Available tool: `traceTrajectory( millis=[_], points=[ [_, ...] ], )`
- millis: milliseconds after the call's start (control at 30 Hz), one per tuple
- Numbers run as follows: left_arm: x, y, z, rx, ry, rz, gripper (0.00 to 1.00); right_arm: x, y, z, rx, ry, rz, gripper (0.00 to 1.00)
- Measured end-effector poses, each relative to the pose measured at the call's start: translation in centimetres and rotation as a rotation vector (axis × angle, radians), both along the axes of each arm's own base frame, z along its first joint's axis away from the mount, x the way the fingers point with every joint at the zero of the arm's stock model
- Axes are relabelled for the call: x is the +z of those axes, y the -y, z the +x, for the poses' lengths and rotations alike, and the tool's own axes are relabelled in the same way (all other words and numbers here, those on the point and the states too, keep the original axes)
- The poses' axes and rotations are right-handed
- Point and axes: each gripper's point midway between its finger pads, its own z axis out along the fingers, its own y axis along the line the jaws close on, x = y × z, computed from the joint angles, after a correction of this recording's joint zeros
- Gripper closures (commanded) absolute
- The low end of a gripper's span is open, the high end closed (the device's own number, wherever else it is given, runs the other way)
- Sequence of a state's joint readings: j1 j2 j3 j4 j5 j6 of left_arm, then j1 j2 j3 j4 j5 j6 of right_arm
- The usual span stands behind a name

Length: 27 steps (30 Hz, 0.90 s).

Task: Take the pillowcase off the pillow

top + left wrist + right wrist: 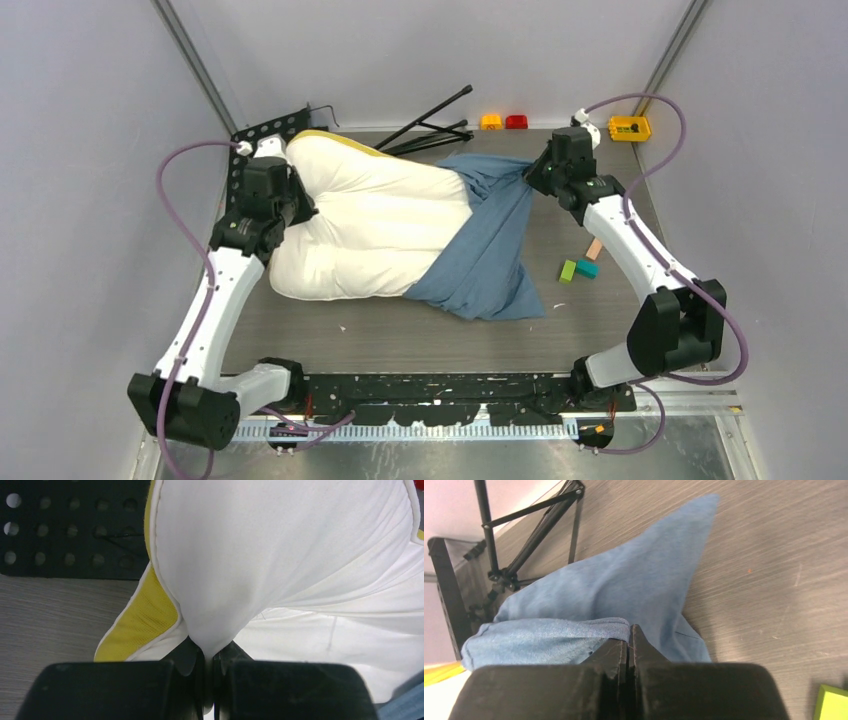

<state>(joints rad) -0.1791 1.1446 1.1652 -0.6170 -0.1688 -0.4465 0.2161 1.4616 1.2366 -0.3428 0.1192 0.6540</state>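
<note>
The cream-white pillow (365,225) is held up over the table's left and middle, its right end still inside the dusty blue pillowcase (490,255). My left gripper (296,205) is at the pillow's left end. In the left wrist view it (210,652) is shut on a pinched fold of the white pillow fabric (260,555), beside the yellow edging (142,622). My right gripper (531,172) is at the pillowcase's far right corner, where the cloth is drawn to a point. Up close it (629,630) is shut on the hem of the blue pillowcase (624,587).
A folded black tripod (430,125) and a black perforated plate (262,130) lie at the back. Small yellow (491,121), red (516,121) and yellow (629,127) bins sit along the far edge. Green (567,270), teal (586,267) and salmon (594,249) blocks lie right of the pillowcase.
</note>
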Motion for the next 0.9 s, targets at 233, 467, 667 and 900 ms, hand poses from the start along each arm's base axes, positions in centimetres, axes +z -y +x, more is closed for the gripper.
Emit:
traceTrajectory(
  millis=[233, 467, 667, 900],
  points=[
    [2.1, 0.0, -1.4, 0.002, 0.058, -0.026, 1.0, 0.8, 3.2, -1.4, -0.118, -0.03, 0.034, 1.0],
    [1.5, 0.7, -1.1, -0.007, 0.071, -0.075, 1.0, 3.8, 2.5, -1.7, -0.051, 0.037, 0.096, 1.0],
    [2.5, 2.4, 2.8, -0.065, 0.095, -0.116, 1.0, 10.9, 0.9, 3.1, 0.032, 0.147, 0.151, 1.0],
    [12.5, 2.8, 5.1, -0.12, 0.42, -0.112, 0.99, 23.4, 0.4, 2.1, 0.11, 0.487, 0.178, 1.0]
  ],
)
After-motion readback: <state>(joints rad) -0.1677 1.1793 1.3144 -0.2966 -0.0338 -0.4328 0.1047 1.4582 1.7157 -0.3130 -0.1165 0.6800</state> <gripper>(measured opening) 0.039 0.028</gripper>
